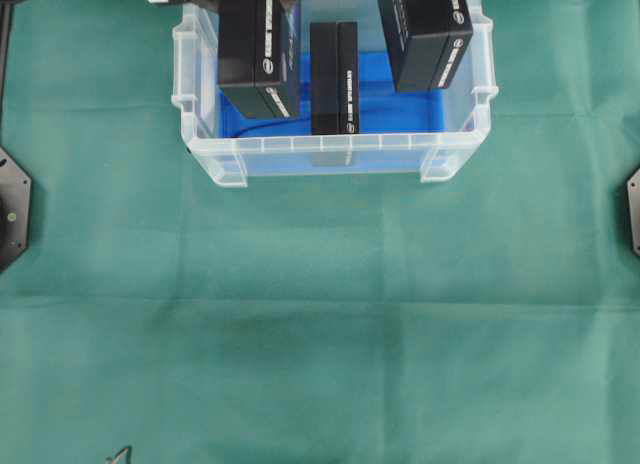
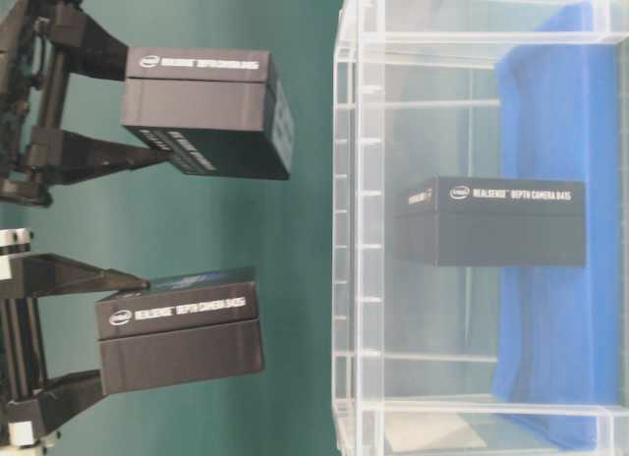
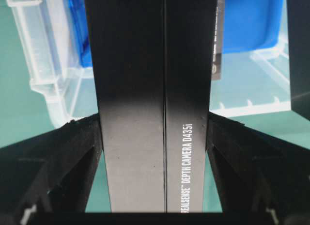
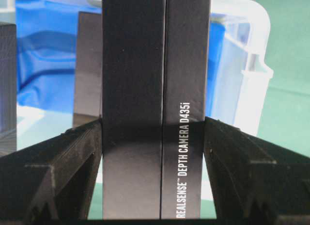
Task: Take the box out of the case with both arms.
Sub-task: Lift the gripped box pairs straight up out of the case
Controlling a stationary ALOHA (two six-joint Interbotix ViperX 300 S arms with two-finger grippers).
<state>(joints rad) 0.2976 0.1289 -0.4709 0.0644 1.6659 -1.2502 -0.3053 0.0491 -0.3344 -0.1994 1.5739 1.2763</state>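
Note:
The clear case [image 1: 320, 144] with its blue sheet [image 1: 400, 109] stands at the table's far middle. My left gripper [image 3: 154, 123] is shut on a black RealSense box [image 1: 258, 54], held over the case's left part. My right gripper [image 4: 152, 123] is shut on a second black box [image 1: 425, 34] over the case's right part. In the turned table-level view both held boxes, one [image 2: 177, 338] in the left gripper [image 2: 123, 328] and one [image 2: 201, 107] in the right gripper [image 2: 147, 107], hang clear above the case's rim [image 2: 344, 230]. A third black box [image 1: 334, 79] stands on edge inside the case.
A green cloth [image 1: 320, 334] covers the table in front of the case. Black arm bases sit at the left edge [image 1: 12, 209] and the right edge [image 1: 634, 209]. A small dark object [image 1: 120, 456] pokes in at the near edge.

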